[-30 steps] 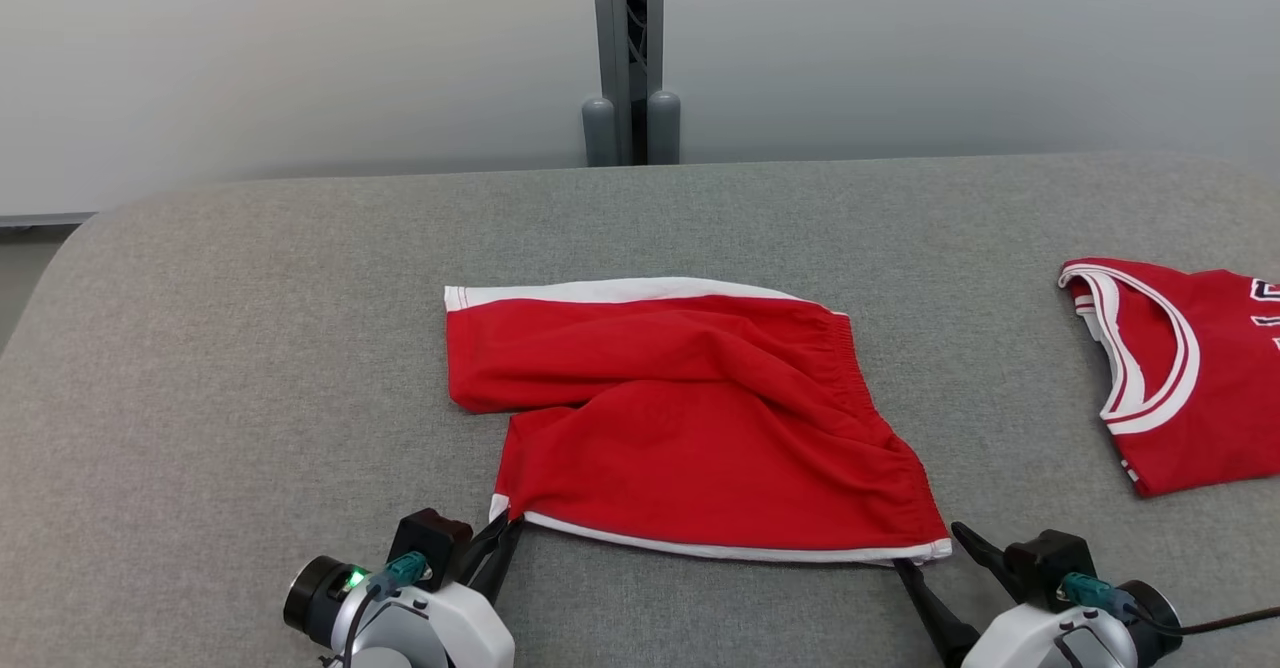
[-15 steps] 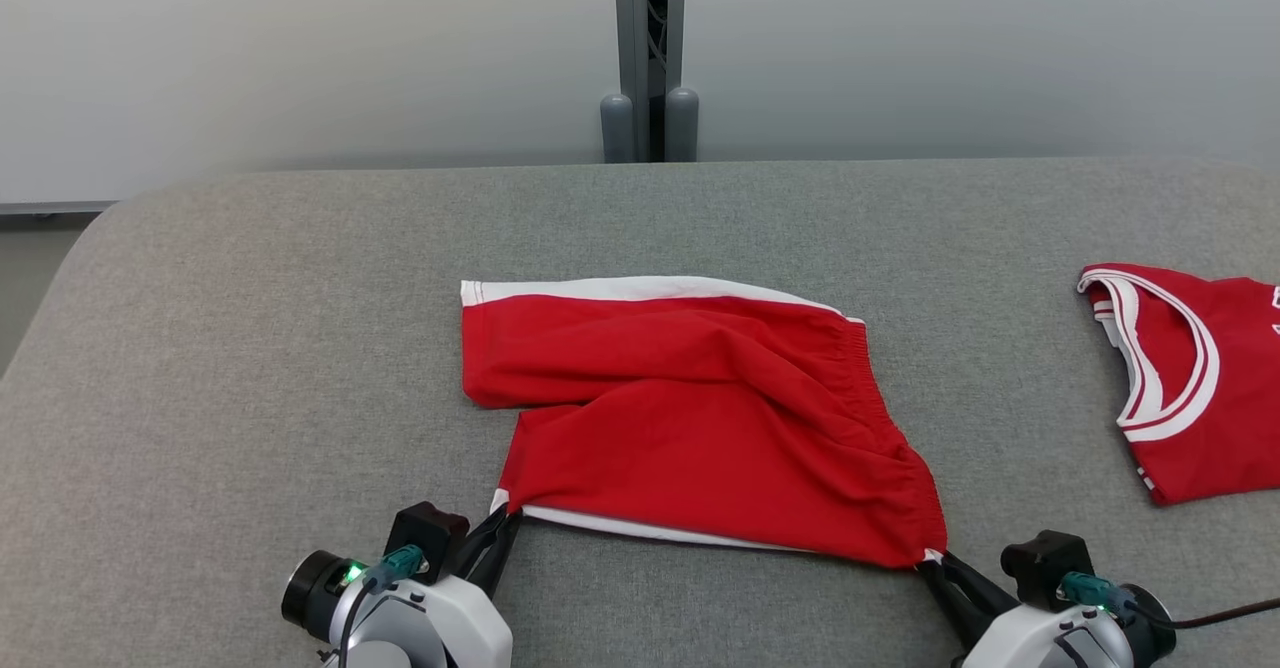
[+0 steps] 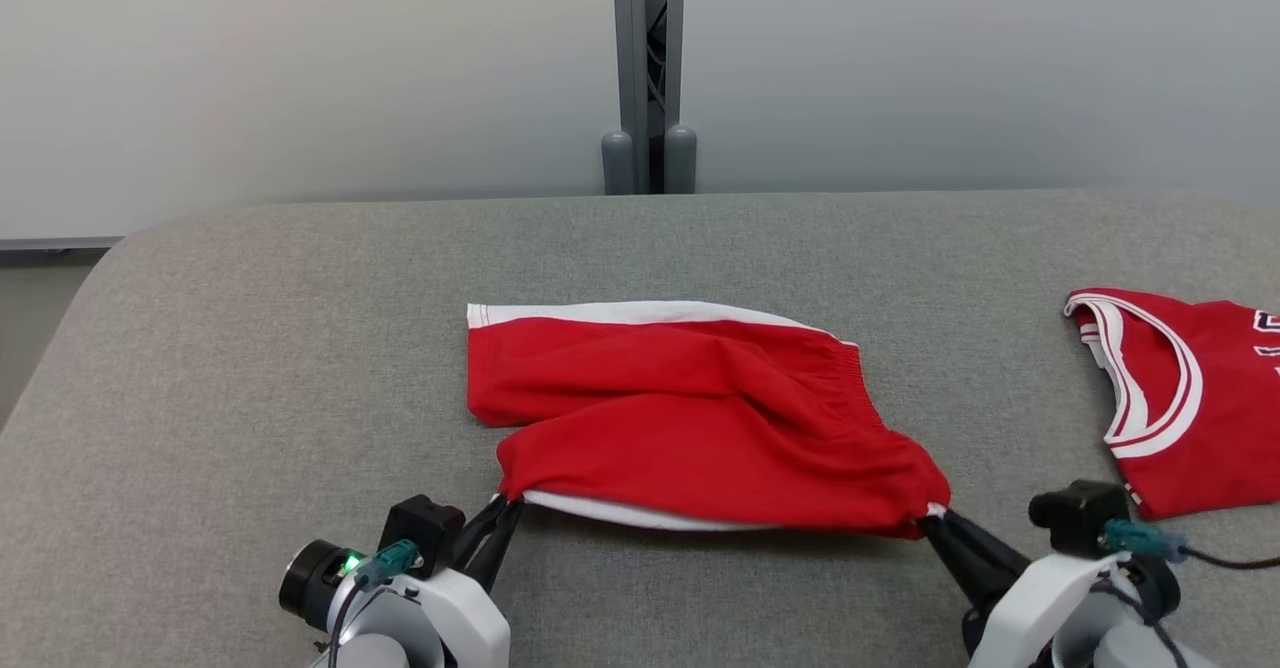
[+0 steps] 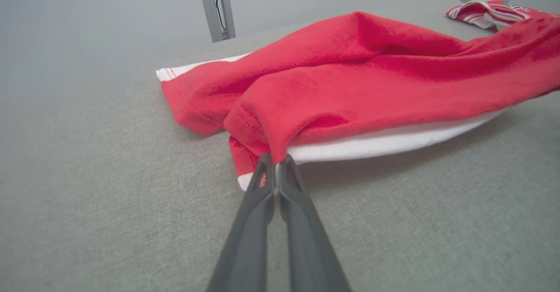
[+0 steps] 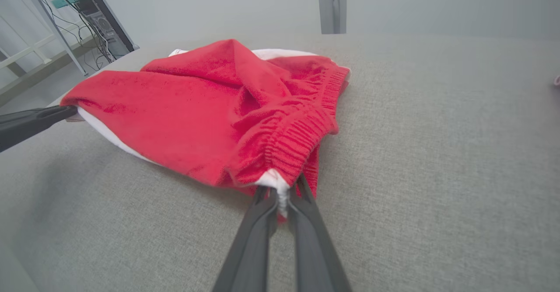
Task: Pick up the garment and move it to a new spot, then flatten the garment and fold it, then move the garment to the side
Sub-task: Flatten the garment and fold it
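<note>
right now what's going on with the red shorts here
The robot holds a pair of red shorts with white trim by its two near corners: the left pincer is shut on one, the right pincer on the other. The near edge is lifted off the grey fabric table; the far part lies on it.

Head view high, wrist views low and close, sharing shorts [image 3: 690,418]

Far beyond the left gripper [image 3: 508,503], past the grey cloth-covered table [image 3: 250,348], a grey metal post [image 3: 645,68] divides the pale, softly lit wall [image 3: 300,68].
</note>
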Motion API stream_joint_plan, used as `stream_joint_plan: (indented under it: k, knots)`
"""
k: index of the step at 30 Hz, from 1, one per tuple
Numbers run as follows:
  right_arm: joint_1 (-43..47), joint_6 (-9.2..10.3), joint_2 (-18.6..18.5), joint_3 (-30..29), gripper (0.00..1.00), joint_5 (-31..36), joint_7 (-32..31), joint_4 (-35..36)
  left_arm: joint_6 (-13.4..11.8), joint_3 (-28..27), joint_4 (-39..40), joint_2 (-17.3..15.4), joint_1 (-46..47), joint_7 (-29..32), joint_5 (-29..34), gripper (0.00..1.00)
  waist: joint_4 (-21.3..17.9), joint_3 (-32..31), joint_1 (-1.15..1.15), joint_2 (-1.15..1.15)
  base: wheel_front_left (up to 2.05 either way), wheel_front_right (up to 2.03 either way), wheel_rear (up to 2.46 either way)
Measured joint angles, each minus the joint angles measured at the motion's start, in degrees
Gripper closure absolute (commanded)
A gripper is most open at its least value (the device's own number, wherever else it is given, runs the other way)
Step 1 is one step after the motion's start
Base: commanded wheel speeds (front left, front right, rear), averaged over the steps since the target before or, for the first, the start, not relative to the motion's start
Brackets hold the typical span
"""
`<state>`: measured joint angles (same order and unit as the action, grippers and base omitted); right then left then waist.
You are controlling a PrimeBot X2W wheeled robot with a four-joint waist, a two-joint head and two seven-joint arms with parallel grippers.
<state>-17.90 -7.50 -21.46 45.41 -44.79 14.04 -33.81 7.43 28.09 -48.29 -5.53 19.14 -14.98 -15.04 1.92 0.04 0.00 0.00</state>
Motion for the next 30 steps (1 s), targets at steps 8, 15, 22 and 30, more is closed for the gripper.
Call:
stream_joint_plan:
  k: [8, 15, 22, 30]
  knots:
    - [-7.17, 0.0, -5.84, 3.26, 1.0, -12.35, -2.27, 7.15, 0.0, -1.22, 6.25, -1.56, 2.07, 0.0, -3.05, 1.0, 0.5, -2.33, 0.0, 0.0, 0.0, 0.0, 0.0]
    - [-15.89, 0.0, -8.96, 3.5, 1.0, -24.09, -6.25, 13.68, 0.0, 1.2, 7.84, -3.59, 10.09, 0.04, -7.68, 1.0, 1.31, -4.33, 0.0, 0.0, 0.0, 0.0, 0.0]
    - [-29.14, 0.0, -9.21, 3.39, 1.0, -31.05, -10.11, 15.18, 0.0, 2.05, 7.32, -6.03, 24.15, 5.75, -15.24, 1.0, 1.53, -6.44, 0.0, 0.0, 0.0, 0.0, 0.0]
    - [-38.49, 0.0, -6.58, 5.36, 1.0, -35.7, -15.28, 7.4, 0.0, 0.2, 2.97, -5.98, 32.88, 13.84, -24.98, 1.0, 1.01, -8.41, 0.0, 0.0, 0.0, 0.0, 0.0]
